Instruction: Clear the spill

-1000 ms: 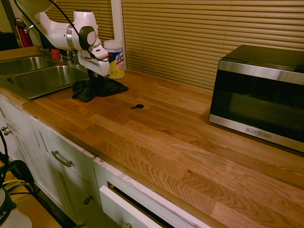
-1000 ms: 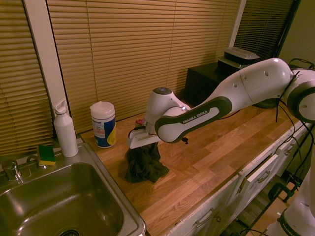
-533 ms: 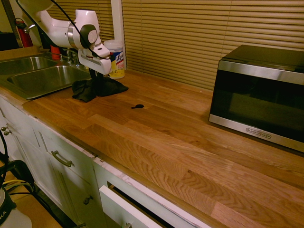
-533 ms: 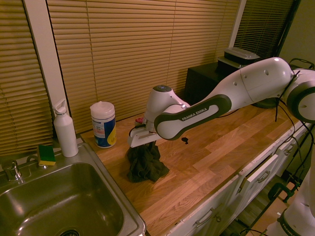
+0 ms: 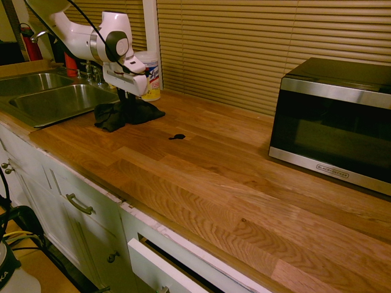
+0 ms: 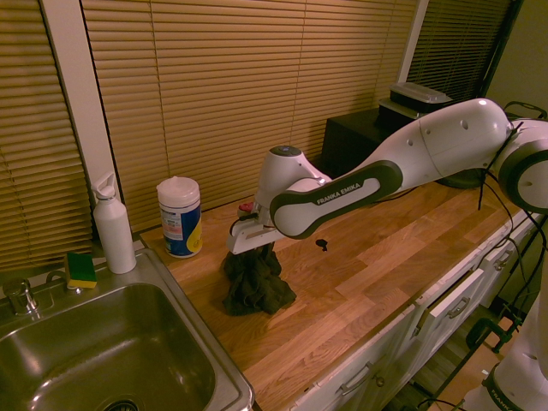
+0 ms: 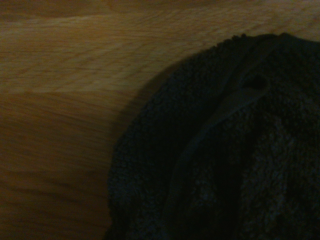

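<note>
Nearest to us in the first exterior view, the wooden surface [image 5: 201,177] lies bare along its front edge above the white drawers. A little further in sits the spill [image 5: 178,136], a small dark blot with a short tail, untouched and well apart from anything else.

Beyond it, near the sink [image 5: 55,101], we see the tool [image 5: 129,97] pointing straight down, closed on the top of the black cloth [image 5: 125,114]. The cloth is drawn up into a peak under the tool, while its lower folds appear to rest on the surface. The wrist view shows only dark terry fabric over wood.

Behind the cloth stands a canister of wipes [image 5: 148,74] by the blinds, and far off to the side the microwave [image 5: 333,119].

As we judge it, the task is at an early stage: the cloth is gripped, but no wiping has begun. What remains is to carry the cloth across to the spill, press it down and rub until the blot is gone.
</note>
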Available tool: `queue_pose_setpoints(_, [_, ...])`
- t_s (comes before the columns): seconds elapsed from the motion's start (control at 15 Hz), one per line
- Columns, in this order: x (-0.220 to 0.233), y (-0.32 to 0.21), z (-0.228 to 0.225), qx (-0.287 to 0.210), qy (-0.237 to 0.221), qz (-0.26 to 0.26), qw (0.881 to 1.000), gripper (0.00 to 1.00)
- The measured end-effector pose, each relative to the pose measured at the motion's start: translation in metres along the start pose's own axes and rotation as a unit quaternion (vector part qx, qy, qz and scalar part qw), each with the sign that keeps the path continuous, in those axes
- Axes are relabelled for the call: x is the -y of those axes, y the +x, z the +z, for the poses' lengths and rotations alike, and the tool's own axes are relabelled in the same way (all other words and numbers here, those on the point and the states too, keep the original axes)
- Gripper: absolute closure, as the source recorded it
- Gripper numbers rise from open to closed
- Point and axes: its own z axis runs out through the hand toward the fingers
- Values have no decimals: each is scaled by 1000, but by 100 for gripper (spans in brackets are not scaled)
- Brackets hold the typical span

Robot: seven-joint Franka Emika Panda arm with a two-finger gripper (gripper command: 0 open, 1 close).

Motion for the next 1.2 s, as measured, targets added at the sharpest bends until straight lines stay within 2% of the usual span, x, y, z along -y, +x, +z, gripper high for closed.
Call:
queue_pose_setpoints(0.4, [-45, 80, -10, -16, -22, 8, 1000, 100])
queue_pose_setpoints(0.73, [-111, 155, -20, -21, -29, 31, 999, 100])
queue_pose_setpoints(1.2, [-205, 196, -26, -17, -17, 64, 998, 100])
